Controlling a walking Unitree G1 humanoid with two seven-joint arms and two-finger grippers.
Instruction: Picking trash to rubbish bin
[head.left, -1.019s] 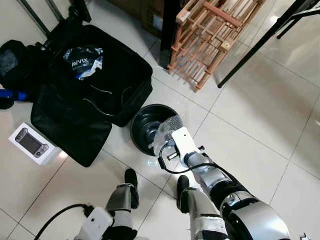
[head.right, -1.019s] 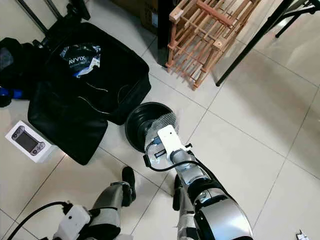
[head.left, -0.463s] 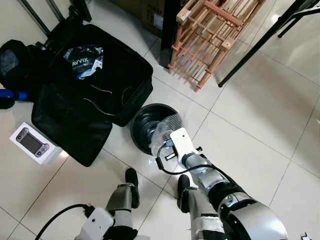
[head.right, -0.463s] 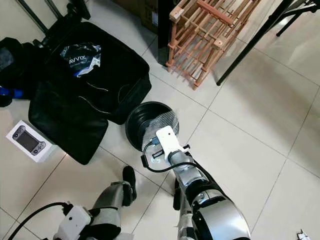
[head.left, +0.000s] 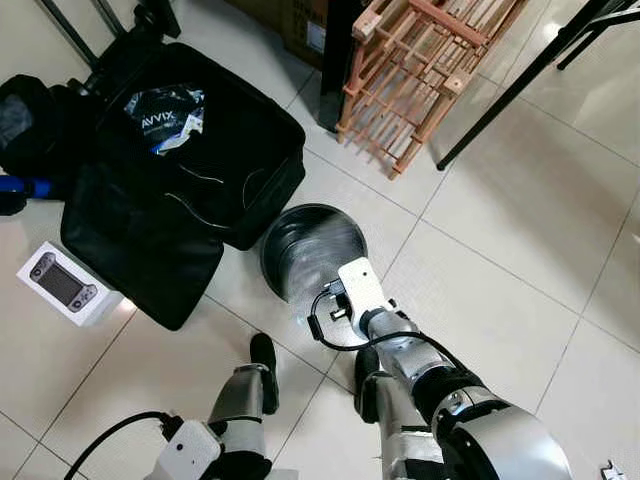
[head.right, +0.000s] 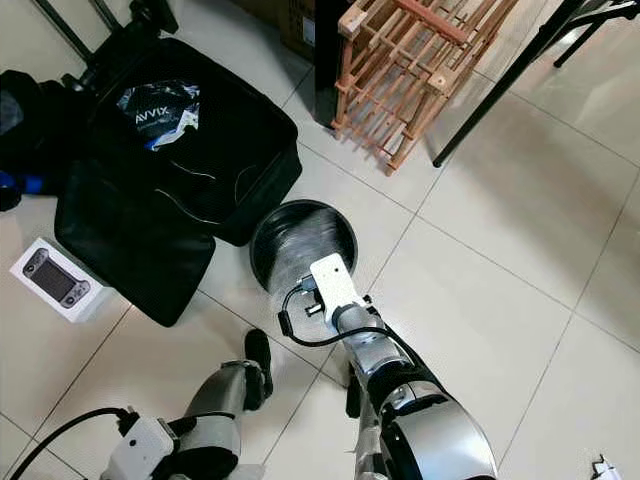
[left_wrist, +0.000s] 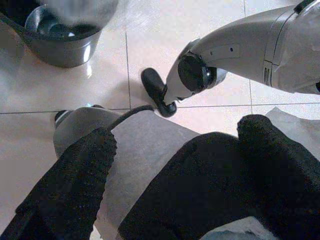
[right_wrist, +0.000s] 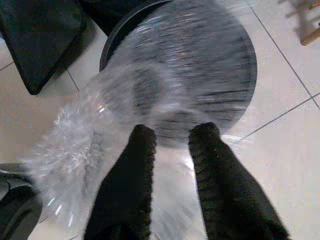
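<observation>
- My right gripper (right_wrist: 172, 142) is extended over the near rim of the rubbish bin (head.left: 272, 262), a round black pail standing on the tiled floor (head.left: 520, 240).
- The trash is a sheet of clear crinkled plastic wrap (right_wrist: 165, 85). In the right wrist view it appears motion-blurred, spreading ahead of my fingertips across the bin mouth, with a frayed lobe trailing off to one side of my fingers (right_wrist: 137, 165).
- Finger state: the two black fingers stand parted with a visible gap. Plastic lies in and beyond that gap. I cannot tell whether the pads are pinching the sheet or have let it go.
- Governing relation: the bin opening lies directly beyond my right fingertips, and the bulk of the wrap is over it. The trailing lobe is the part outside the rim line.
- Judgement: the drop is at or near completion. If the lobe hangs outside the rim, the sheet may drape on the edge rather than fall in.
- My left gripper (left_wrist: 175, 165) hangs idle beside my leg, fingers spread with nothing between them, well apart from the bin. The right arm is the nearer one.
</observation>
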